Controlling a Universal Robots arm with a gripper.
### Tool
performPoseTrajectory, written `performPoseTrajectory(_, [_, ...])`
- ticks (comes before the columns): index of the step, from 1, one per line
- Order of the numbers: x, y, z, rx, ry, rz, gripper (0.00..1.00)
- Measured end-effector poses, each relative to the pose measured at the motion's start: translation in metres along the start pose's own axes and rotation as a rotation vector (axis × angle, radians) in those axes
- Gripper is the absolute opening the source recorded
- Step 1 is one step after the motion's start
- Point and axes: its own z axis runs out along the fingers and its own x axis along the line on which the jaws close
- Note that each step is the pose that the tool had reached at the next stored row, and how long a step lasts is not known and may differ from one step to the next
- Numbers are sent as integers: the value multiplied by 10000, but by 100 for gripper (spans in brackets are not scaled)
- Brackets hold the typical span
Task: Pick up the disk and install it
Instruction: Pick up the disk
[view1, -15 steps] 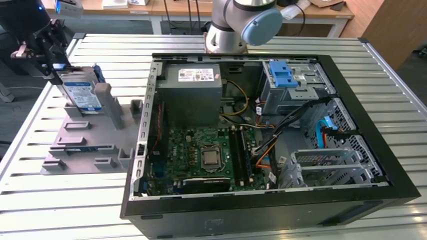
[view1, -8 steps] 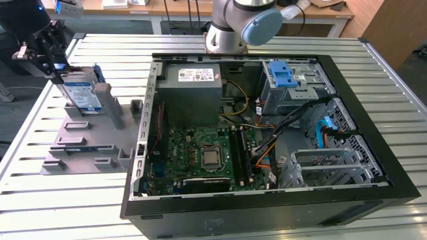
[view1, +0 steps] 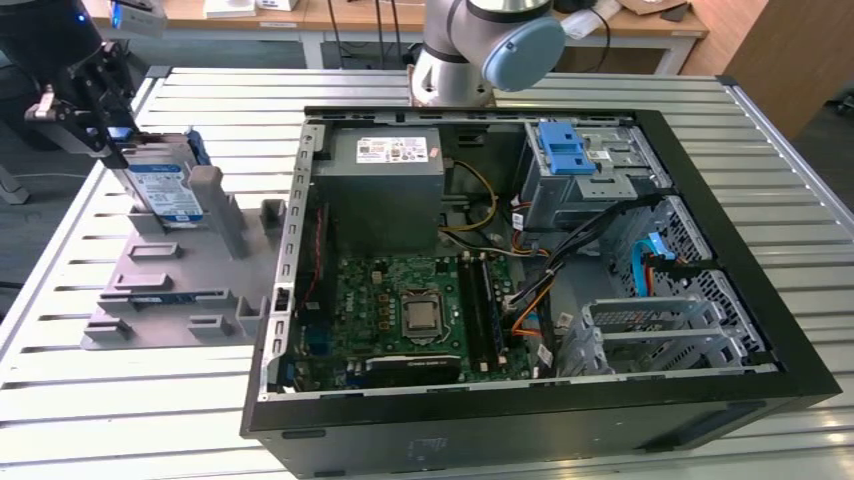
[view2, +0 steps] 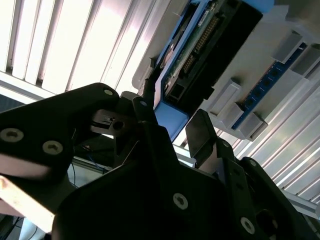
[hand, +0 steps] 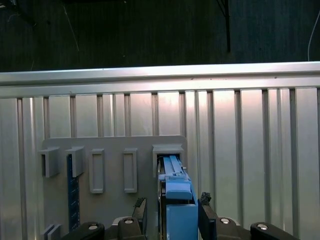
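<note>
Fingertips (hand: 206, 210) of my gripper (hand: 173, 209) straddle the disk (hand: 176, 192), unclamped; off-centre closing could cock it in the bench-edge grey holder (hand: 112, 145).

A slatted metal bench (view1: 767, 150) stands brightly lit; pale wooden desks (view1: 347, 12) line the room beyond its far edge.

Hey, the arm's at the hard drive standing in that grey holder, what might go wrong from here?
1. In the first wrist view the gripper straddles the disk with a gap on one side. Closing off-centre may tilt it in the grey holder.
2. The drive cage in the computer case has cables right beside it, which might snag the disk.
</note>
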Motion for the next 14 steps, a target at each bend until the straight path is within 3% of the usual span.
performPoseTrajectory(4, [0,0,2,0,0,0,51])
performPoseTrajectory(5, [0,0,3,0,0,0,44])
performPoseTrajectory(14, [0,5,42,1,5,-1,44])
